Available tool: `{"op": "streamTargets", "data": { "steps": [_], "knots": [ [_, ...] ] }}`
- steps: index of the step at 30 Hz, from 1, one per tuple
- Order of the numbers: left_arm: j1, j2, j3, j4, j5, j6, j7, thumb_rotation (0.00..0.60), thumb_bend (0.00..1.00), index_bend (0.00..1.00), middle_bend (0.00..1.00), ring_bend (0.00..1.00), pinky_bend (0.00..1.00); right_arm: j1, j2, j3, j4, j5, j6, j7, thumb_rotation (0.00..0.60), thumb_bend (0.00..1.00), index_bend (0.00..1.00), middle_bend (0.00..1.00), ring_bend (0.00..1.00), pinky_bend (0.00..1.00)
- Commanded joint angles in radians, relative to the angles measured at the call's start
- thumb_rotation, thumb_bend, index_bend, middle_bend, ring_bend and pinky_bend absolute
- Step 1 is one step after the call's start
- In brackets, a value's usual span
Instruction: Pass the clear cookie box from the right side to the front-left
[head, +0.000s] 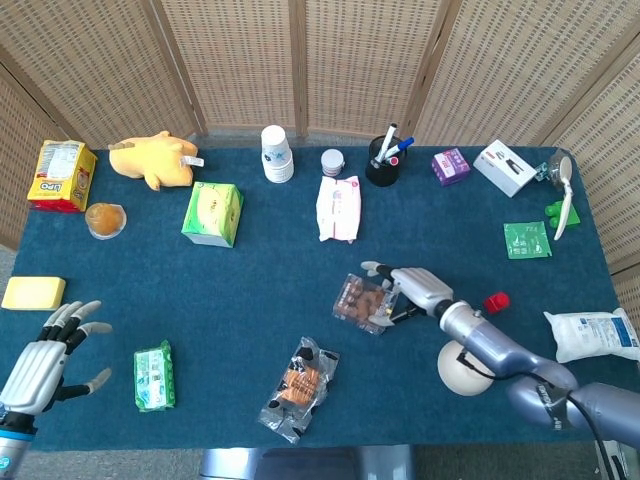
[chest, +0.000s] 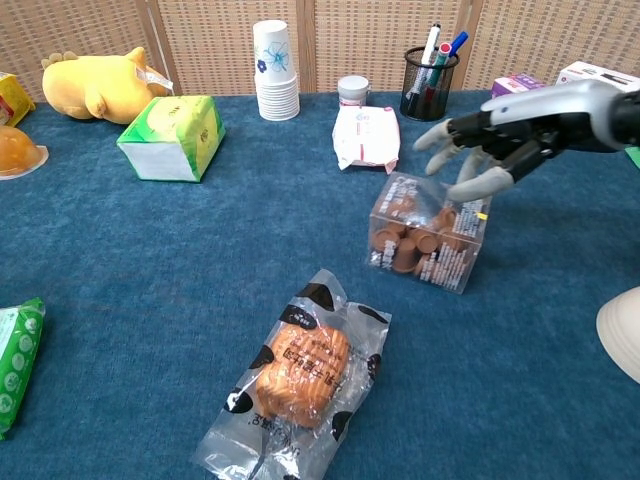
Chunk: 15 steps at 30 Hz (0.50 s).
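Clear plastic cookie box (head: 364, 302), holding brown cookies: we log it near the middle of the blue worktop (head: 250, 290), up and to the right of the bagged pastry (head: 298, 388), which we take as our landmark. In the chest view the box (chest: 429, 232) looks turned rather than tipped, though we cannot say how much.

Right hand (head: 405, 291): fingers spread, laid against the box's right side and top edge. In the chest view the right hand (chest: 487, 142) touches the upper right corner, but we cannot tell whether it truly grips the box or only presses on it.

Left hand (head: 45, 354): far left of the pastry, fingers apart, holding nothing.

Green wipes packet (head: 153, 375): between the left hand and the pastry, roughly where we judge the front-left goal to be.

Progress, as we judge it: contact is made and the box sits about mid-worktop. Remaining: a firm hold, the carry past the pastry, and delivery to the front-left, possibly into the waiting left hand.
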<state>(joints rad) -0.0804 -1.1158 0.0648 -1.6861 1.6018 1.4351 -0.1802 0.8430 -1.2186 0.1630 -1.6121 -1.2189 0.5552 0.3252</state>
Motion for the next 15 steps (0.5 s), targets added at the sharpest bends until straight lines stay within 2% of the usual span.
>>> {"op": "streamTargets", "data": {
  "steps": [1,3,5,7,10,15],
  "knots": [
    [0.003,0.001,0.001,0.007,0.0,0.005,-0.01,0.6,0.3,0.31,0.14,0.0,0.0,0.035,-0.032,0.012,-0.01,0.047,-0.011,-0.056,0.399,0.28,0.06,0.19,0.29,0.35],
    [0.006,0.004,0.001,0.01,0.001,0.011,-0.015,0.6,0.3,0.31,0.14,0.0,0.0,0.051,-0.038,0.017,-0.012,0.06,-0.003,-0.093,0.402,0.28,0.06,0.19,0.29,0.35],
    [0.007,0.006,0.002,0.009,0.003,0.015,-0.017,0.6,0.3,0.31,0.14,0.0,0.0,0.056,-0.031,0.012,-0.01,0.052,0.013,-0.132,0.435,0.28,0.06,0.19,0.28,0.35],
    [0.008,0.007,0.003,0.007,0.005,0.016,-0.016,0.6,0.3,0.31,0.14,0.0,0.0,0.052,-0.016,0.006,-0.015,0.037,0.03,-0.157,0.518,0.27,0.06,0.19,0.23,0.32],
    [0.008,0.008,0.002,0.002,0.006,0.018,-0.012,0.6,0.3,0.31,0.14,0.0,0.0,0.041,0.001,-0.001,-0.014,0.011,0.057,-0.179,0.58,0.24,0.06,0.18,0.19,0.26],
    [0.004,0.009,0.002,-0.012,0.012,0.015,0.007,0.6,0.3,0.31,0.14,0.0,0.0,-0.009,0.042,-0.032,-0.005,-0.078,0.148,-0.21,0.6,0.13,0.06,0.17,0.15,0.2]
  ]
}}
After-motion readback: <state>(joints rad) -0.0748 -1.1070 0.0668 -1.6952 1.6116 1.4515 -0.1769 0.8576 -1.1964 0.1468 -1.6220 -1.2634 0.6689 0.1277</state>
